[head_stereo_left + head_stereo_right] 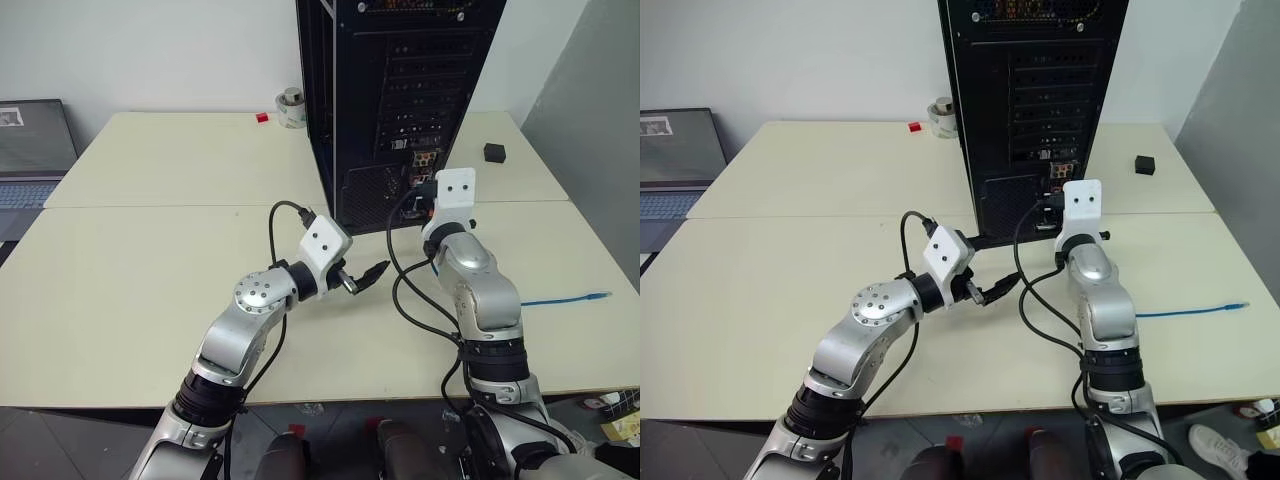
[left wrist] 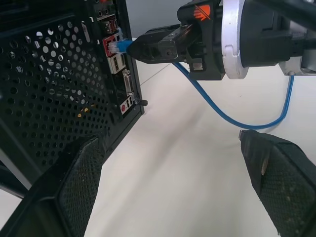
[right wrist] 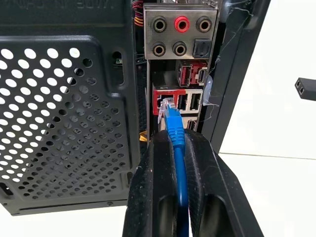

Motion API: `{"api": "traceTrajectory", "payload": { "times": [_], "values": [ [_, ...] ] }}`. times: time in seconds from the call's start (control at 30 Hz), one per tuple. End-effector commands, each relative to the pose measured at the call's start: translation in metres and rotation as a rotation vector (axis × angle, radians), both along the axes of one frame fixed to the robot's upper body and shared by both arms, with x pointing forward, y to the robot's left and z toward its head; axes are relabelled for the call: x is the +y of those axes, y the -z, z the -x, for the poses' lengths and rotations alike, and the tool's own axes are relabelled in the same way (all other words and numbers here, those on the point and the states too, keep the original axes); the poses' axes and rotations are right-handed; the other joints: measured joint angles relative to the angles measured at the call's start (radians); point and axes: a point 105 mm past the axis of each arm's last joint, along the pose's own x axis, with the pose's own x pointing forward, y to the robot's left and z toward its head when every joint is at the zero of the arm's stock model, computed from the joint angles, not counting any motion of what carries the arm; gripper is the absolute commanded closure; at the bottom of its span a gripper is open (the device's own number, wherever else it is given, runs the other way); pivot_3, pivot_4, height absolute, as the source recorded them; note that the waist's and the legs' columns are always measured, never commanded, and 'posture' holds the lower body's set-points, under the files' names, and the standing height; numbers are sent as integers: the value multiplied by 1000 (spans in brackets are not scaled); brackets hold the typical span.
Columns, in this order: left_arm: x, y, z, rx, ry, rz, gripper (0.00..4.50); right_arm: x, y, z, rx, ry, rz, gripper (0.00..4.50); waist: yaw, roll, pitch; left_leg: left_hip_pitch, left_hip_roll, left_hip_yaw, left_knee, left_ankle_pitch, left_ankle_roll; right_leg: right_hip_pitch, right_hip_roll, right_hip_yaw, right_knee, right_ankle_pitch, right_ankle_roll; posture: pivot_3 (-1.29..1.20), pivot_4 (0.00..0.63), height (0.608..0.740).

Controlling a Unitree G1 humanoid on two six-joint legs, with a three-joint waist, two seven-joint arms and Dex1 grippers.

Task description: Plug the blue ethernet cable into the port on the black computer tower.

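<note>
Right gripper (image 3: 178, 143), two black fingers, clamped on the thin light-blue ethernet cable (image 3: 176, 136) just behind its clear plastic plug (image 3: 167, 108). Plug tip sits at the mouth of the red-framed port (image 3: 164, 101) on the rear panel of the tall black perforated-metal computer tower (image 1: 400, 90); whether it is seated, cannot tell. Plug looks slightly canted against the port frame.

Risks, as judged:
- A push with the plug canted could jam it on the port's rim or bend its latch.
- Grip is on the cord behind the plug, so the cord may buckle or slide between the fingers instead of driving the plug home.
- USB sockets (image 3: 187, 101) lie right beside the port; a small sideways drift puts the tip in the wrong opening.
- Tower stands free on the table; a hard shove may skid it back.

Room: straight ahead of the fingers, none to spare. To one side the perforated vent panel (image 3: 64, 128), to the other the case edge, then open cream tabletop (image 1: 150, 280). Cable's slack trails behind the gripper across the table, free end (image 1: 598, 296) near the table's right edge, so little risk of tugging.

Left gripper (image 1: 362, 279) hangs with fingers spread wide and empty, off to the left and nearer the robot than the right one, near the tower's base corner, well clear of the cable. Small black cube (image 1: 494, 152) far right, out of the way.
</note>
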Motion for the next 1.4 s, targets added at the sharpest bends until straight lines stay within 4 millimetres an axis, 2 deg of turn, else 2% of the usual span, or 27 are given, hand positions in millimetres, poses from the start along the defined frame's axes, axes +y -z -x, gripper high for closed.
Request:
{"api": "traceTrajectory", "payload": {
  "times": [0.03,0.43,0.63,0.97,1.33,1.4],
  "values": [
    [1,-13,2,-51,0,26,17,4,-20,1,-78,-15,-8,4500,0,0,0,0,0,0,0,0,0,0,0,0,0,0,0,0,150,740],
    [0,-13,1,-52,1,27,17,2,-22,-2,-90,3,8,4500,0,0,0,0,0,0,0,0,0,0,0,0,0,0,0,0,150,740],
    [0,-14,1,-53,0,28,17,7,-18,-5,-82,1,12,4500,-1,0,0,0,0,0,0,0,0,0,0,0,0,0,0,0,150,740],
    [0,-15,2,-56,-1,29,17,15,-24,-12,-97,-19,11,4500,-3,0,0,1,0,0,0,0,0,0,0,0,0,0,0,0,150,740],
    [2,-14,2,-57,-6,25,17,11,-22,-14,-99,-51,-3,4500,-12,0,0,2,1,1,0,0,0,0,1,1,1,0,0,0,150,740],
    [3,-14,1,-58,-7,23,0,5,-20,-12,-98,-53,4,3831,-12,0,0,2,1,1,0,0,0,0,1,1,1,0,0,0,150,740]
  ]
}}
